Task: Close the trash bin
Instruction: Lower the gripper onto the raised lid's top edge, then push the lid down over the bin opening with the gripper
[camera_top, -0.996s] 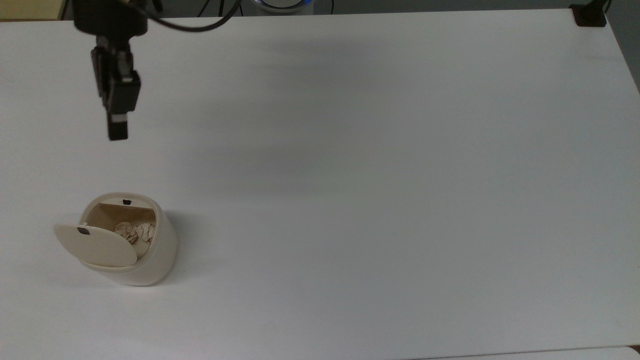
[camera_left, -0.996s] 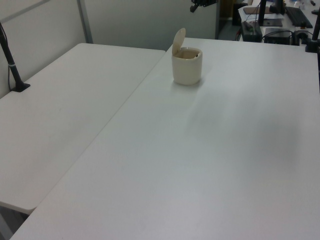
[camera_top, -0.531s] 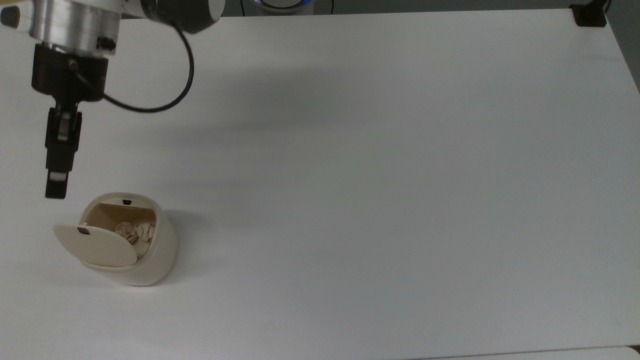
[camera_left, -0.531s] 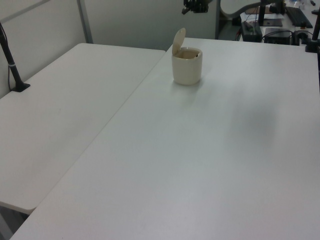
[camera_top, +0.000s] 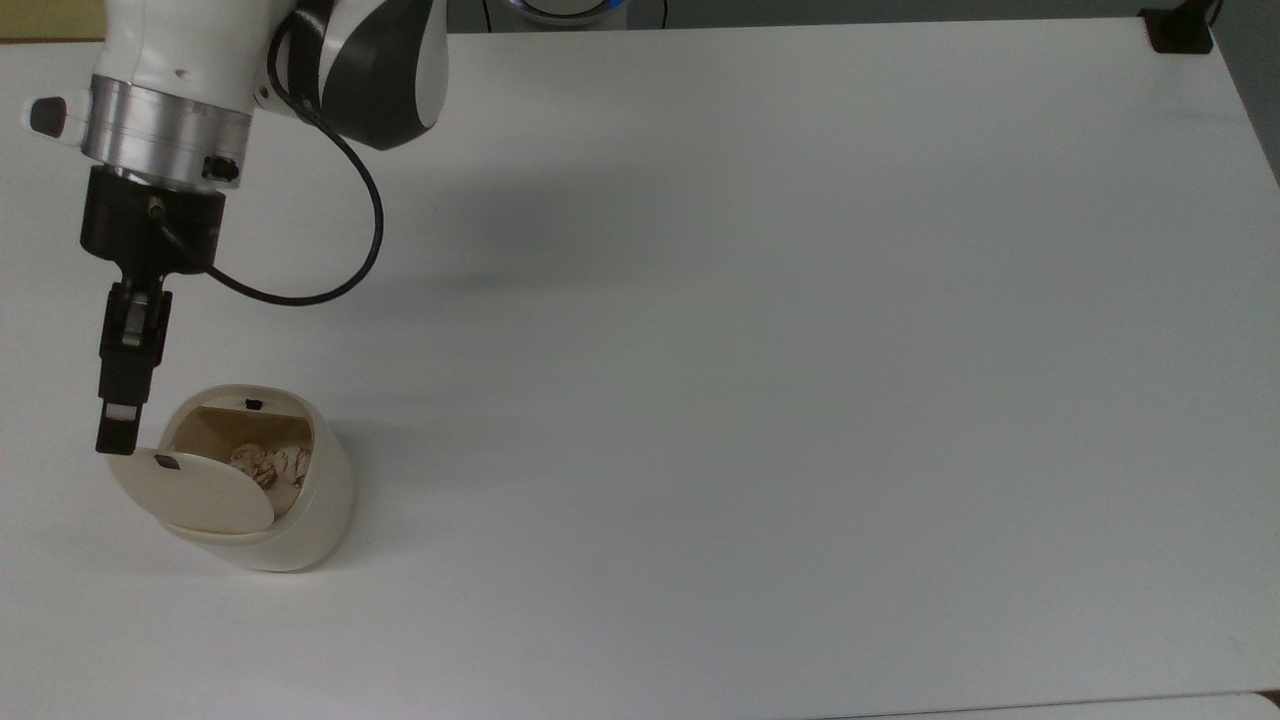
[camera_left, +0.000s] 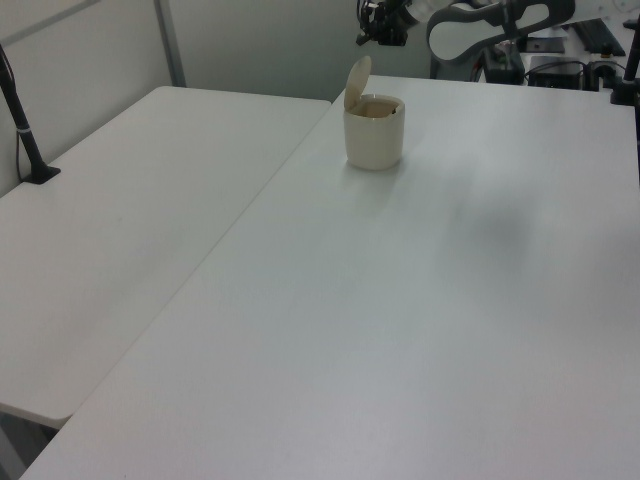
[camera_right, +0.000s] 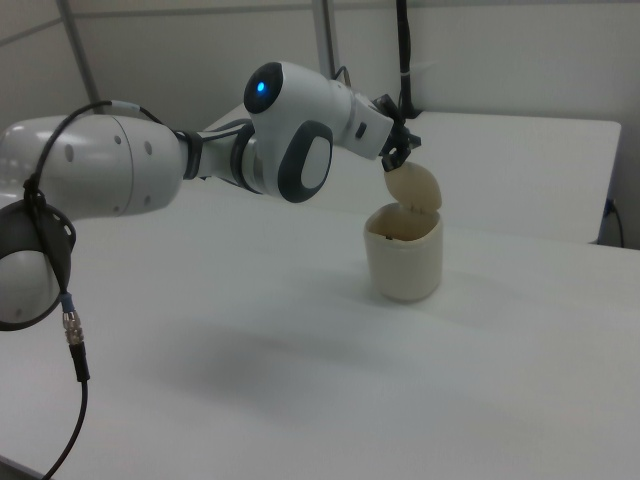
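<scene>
1. The white table (camera_top: 760, 350) is the largest thing; a second table butts against it on the left view's left.
2. The arm (camera_right: 200, 160) reaches in over the top view's upper left corner, its wrist pointing down toward the bin.
3. The trash bin (camera_top: 300, 520) stands near the top view's lower left, close to the table edge. It is a small cream plastic tub, so I judge it light and liable to slide or tip if shoved sideways.
4. The lid (camera_top: 192, 490) stands open, hinged up at the side of the bin toward the top view's bottom edge and nearly upright in the left view. It looks thin and stiff, and should swing freely. Rather than gripping it, I would press on its outer face near the free top edge, pushing over and down toward the opening.
5. The gripper (camera_top: 118, 430) hangs just beside the lid's upper edge, at its outer side; contact cannot be made out. The claw is clenched.
6. Crumpled paper (camera_top: 272, 464) lies inside, low enough not to block the lid.
7. A small black tab (camera_top: 166, 461) marks the lid's inner face.
</scene>
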